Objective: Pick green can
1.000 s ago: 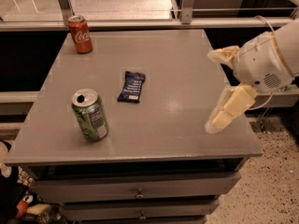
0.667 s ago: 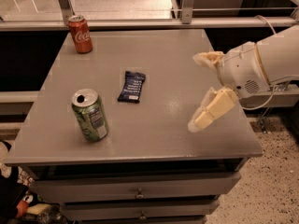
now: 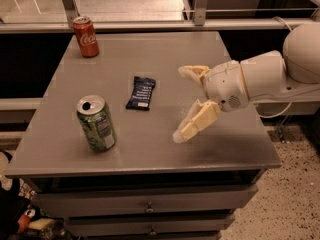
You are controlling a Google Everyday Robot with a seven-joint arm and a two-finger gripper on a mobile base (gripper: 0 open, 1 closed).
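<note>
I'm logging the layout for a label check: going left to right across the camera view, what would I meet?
green can → dark snack packet → gripper, open, above the table's right side. The red Coca-Cola can at the far left corner overlaps the green can sideways, so it is left out.

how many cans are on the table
2. The green can stands upright near the front left of the table; the red Coca-Cola can stands at its back left corner. None looks hidden. The hand hangs open over the right side, apart from both.
</note>
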